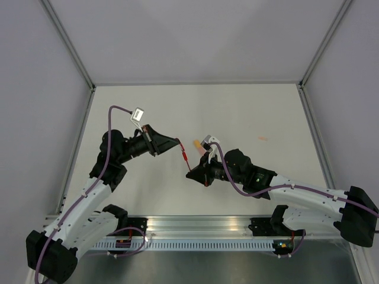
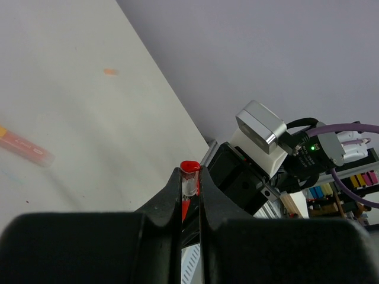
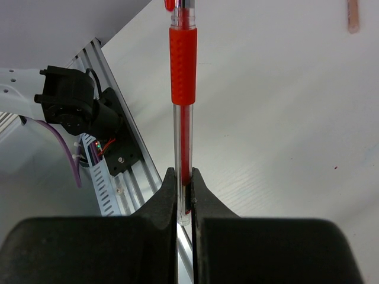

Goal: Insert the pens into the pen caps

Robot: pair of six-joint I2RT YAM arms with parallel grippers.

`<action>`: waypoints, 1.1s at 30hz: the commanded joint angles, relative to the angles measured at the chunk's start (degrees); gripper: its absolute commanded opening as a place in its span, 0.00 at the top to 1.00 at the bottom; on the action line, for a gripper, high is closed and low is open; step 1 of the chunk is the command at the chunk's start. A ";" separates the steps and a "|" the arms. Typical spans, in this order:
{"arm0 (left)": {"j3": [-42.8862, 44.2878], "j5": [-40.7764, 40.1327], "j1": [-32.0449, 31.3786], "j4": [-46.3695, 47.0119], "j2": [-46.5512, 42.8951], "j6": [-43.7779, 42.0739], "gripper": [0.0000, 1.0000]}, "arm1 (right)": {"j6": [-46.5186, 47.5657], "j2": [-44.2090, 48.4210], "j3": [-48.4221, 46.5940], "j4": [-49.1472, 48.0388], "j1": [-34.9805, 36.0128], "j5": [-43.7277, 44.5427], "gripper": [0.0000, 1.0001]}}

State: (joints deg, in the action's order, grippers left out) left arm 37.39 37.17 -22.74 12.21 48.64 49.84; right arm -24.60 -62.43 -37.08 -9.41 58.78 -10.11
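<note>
Pens and caps shared the white table (image 1: pixel 249 106) with two arms. The left arm (image 1: pixel 89 195) reached in from the left and the right arm (image 1: pixel 296 189) from the right, their tips nearly meeting above the middle of the table. The left gripper (image 1: pixel 175 142) was clenched on the red cap (image 2: pixel 189 173), a small clear stub with a red end, pinched between its fingertips. The right gripper (image 3: pixel 184 180) was clamped on the rear end of the red pen (image 3: pixel 182 77), which was held off the table with its tip pointing at that cap; whether the tip was inside could not be told. The orange pen (image 1: pixel 197 144) lay on the table just beyond the grippers. The orange cap (image 1: pixel 262 138) lay well to its right, apart from everything.
</note>
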 commanded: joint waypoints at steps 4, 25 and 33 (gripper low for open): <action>-0.91 3.26 -1.16 2.65 1.63 -2.56 0.98 | 0.78 0.82 -1.33 -1.58 0.37 1.23 1.00; -0.30 10.47 -3.89 0.63 3.92 -10.03 0.88 | 1.75 1.44 -1.86 0.18 0.37 1.94 1.00; 0.75 8.71 -3.80 -0.25 2.60 -9.59 0.47 | 1.66 1.88 -1.85 0.27 0.45 0.97 1.00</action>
State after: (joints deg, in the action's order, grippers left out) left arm 36.25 44.23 -26.46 12.05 52.38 41.76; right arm -23.73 -61.84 -37.10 -6.20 59.09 -9.10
